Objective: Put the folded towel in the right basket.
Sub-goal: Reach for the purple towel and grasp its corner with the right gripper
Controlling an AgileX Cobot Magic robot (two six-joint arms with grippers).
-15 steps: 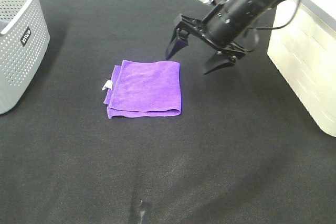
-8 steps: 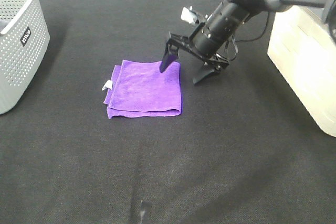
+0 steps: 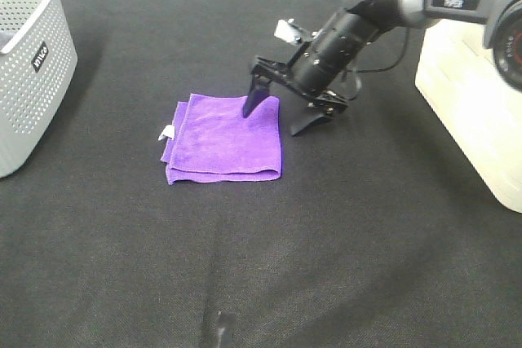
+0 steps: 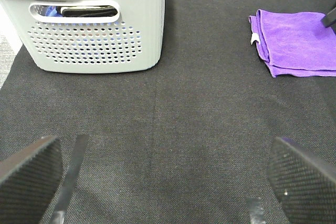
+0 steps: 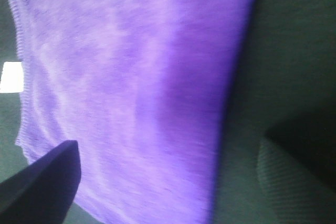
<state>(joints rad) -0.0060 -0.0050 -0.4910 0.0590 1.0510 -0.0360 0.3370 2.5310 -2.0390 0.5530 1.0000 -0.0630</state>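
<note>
A folded purple towel [image 3: 224, 138] with a small white tag [image 3: 168, 131] lies flat on the black table. My right gripper [image 3: 277, 117] is open and low over the towel's far right corner. One finger touches the towel's top and the other stands on the table just right of its edge. The right wrist view shows the towel [image 5: 131, 87] close up between the two open fingers [image 5: 42, 182]. The right basket [image 3: 473, 95], cream-white, stands at the right edge. My left gripper [image 4: 165, 182] is open and empty, far from the towel [image 4: 296, 45]. It does not show in the exterior view.
A grey perforated basket [image 3: 28, 63] stands at the far left; the left wrist view shows it [image 4: 94, 35] holding dark items. A small strip of tape [image 3: 220, 328] lies on the table near the front edge.
My right gripper has come down and moved left, from above the table right of the towel to the towel's far right corner, still open. The towel has not moved.
</note>
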